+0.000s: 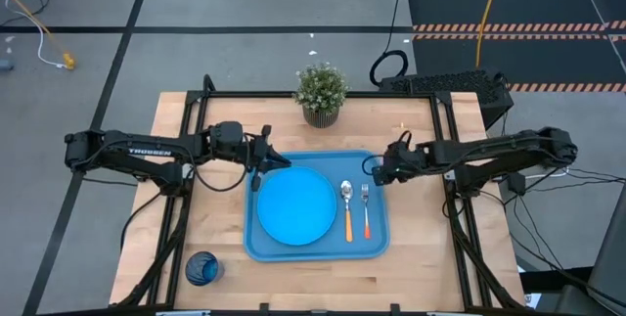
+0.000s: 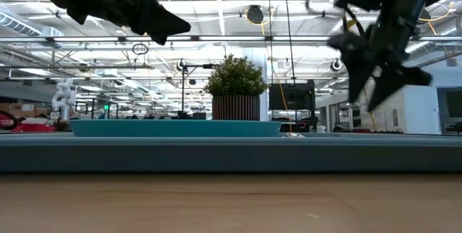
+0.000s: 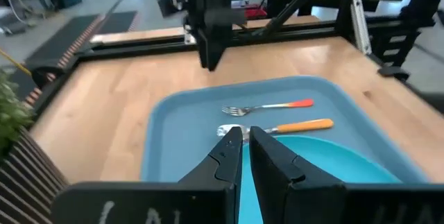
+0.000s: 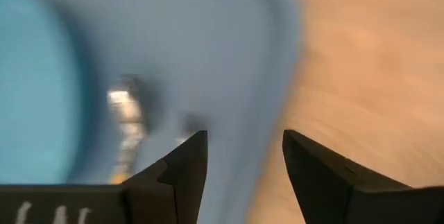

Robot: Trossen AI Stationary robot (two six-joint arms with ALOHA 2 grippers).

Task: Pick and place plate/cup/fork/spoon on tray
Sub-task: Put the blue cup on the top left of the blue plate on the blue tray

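The blue tray [image 1: 380, 243] lies in the middle of the table. On it lie the round sky-blue plate [image 1: 296, 205], the spoon [image 1: 347, 208] with its yellow-orange handle, and the fork [image 1: 366, 210] with its reddish-orange handle, side by side to the plate's right. The dark blue cup [image 1: 202, 268] stands on the table near the front left corner, away from the tray. My left gripper [image 1: 269, 164] hovers over the tray's far left corner, its fingers [image 3: 232, 156] shut and empty. My right gripper [image 1: 381, 167] hovers over the tray's far right corner, open [image 4: 244, 151] and empty.
A potted plant [image 1: 321, 91] stands at the table's far edge behind the tray. A black frame runs along the far edge and both sides of the table. Bare wood shows in front of the tray and to both sides of it.
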